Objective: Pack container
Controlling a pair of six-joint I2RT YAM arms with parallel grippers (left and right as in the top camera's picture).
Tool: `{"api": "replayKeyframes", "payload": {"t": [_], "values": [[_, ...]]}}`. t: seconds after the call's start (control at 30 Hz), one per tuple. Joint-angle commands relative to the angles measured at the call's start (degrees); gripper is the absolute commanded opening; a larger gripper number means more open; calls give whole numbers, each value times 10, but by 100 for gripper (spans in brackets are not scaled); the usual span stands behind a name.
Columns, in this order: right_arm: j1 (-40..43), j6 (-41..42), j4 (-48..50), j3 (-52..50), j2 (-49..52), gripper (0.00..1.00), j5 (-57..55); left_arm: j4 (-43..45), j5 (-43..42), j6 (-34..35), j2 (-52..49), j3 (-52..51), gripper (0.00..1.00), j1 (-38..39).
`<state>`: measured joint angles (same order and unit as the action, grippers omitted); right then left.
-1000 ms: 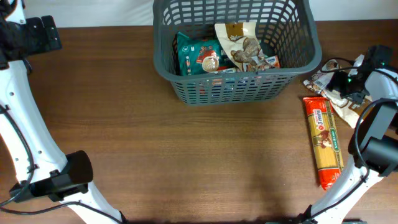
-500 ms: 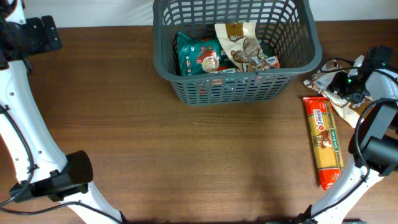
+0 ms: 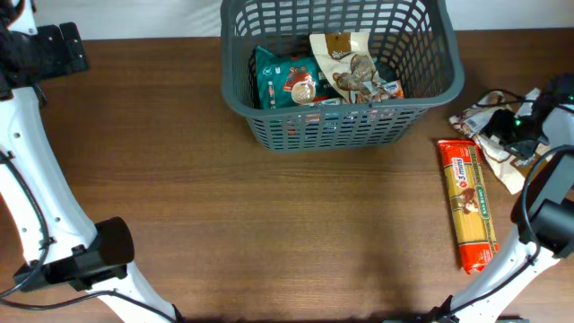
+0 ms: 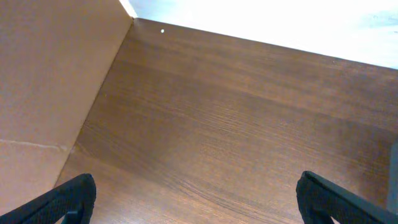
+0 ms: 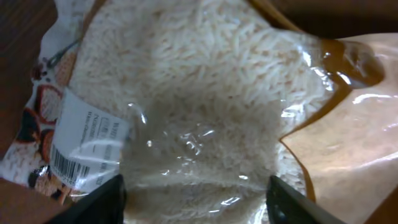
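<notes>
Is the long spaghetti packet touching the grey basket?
Apart. The overhead view shows a strip of bare brown table between the top end of the spaghetti packet and the near right corner of the basket.

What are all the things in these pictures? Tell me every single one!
container: one, dark grey, far middle of the table.
teal packet: one, teal, inside the container, left part.
brown-and-white packet: one, inside the container, right of the teal packet.
spaghetti packet: one, red and yellow, flat on the table, right of the container.
rice bag: one, clear with white rice, near the table's right edge.
table: one, dark brown wood.
left end effector: one, black, open above bare table, far left.
right end effector: one, black, fingers apart at the rice bag.
</notes>
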<state>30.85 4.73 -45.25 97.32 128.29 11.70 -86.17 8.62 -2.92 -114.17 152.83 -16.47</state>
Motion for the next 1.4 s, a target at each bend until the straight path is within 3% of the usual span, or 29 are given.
{"api": "replayKeyframes", "payload": {"t": [0.0, 0.53, 0.9, 1.37], "values": [[7, 6, -9, 2, 20, 72, 16, 0, 2, 8, -3, -2, 99, -2], [6, 4, -80, 183, 3, 72, 14, 0, 2, 8, -3, -2, 99, -2], [7, 1, -188, 200, 2, 71, 5, 0, 2, 8, -3, -2, 99, -2], [-63, -212, -239, 200, -7, 70, -20, 0, 2, 8, -3, -2, 99, -2]]}}
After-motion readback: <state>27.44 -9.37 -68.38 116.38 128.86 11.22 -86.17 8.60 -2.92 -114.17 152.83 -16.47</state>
